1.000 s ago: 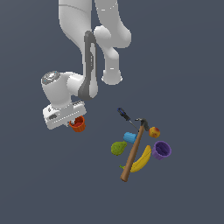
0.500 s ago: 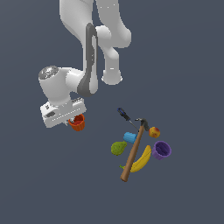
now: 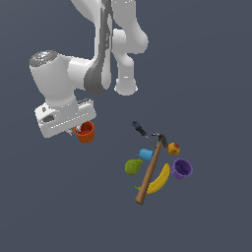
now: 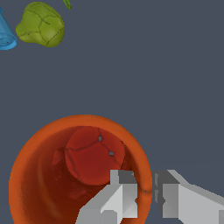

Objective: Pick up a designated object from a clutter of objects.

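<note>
- The gripper (image 4: 145, 197) has its two fingers narrowed onto the wall of the orange-red cup (image 4: 83, 170): in the wrist view one finger (image 4: 116, 199) sits inside the mouth and the other just outside the rim, with the rolled rim pinched between them.
- The grip is on one side of the rim, not across the whole mouth, so the cup's centre lies off to the side of the pincer; its long axis runs roughly along the camera's line of sight, since the camera looks straight down at the inner base.
- In the exterior view the orange-red cup (image 3: 85, 132) hangs directly under the hand, mouth up, at about 10 o'clock from the clutter and well apart from it.
- Judging by this, the coming lift depends on that one-sided wall pinch holding; a slip would tilt the cup about the rim.
- Farther off, the green pear (image 4: 41, 24) and the blue cup (image 4: 5, 35) show beyond the held cup.
- Farthest lie the hammer (image 3: 150, 170), banana (image 3: 160, 179) and purple cup (image 3: 181, 169).
</note>
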`<state>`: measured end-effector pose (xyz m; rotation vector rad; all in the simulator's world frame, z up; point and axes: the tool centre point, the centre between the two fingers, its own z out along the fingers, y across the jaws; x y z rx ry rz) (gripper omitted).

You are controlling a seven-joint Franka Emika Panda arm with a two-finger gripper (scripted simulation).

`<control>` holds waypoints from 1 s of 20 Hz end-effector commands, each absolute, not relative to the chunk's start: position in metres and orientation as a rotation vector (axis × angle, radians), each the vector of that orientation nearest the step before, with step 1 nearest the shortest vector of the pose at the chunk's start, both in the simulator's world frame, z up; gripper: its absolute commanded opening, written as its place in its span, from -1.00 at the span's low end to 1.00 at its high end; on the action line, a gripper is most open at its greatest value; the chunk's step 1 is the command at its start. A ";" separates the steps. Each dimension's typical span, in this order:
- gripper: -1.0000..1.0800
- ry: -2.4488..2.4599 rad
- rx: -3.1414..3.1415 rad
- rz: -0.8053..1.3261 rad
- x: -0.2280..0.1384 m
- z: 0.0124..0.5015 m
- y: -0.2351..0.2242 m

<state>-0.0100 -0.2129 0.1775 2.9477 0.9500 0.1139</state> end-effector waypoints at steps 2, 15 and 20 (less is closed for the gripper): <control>-1.00 0.949 2.946 0.115 0.000 0.215 -0.206; -1.00 0.948 2.946 0.114 0.038 0.346 -0.183; -1.00 0.950 2.947 0.115 0.052 0.389 -0.175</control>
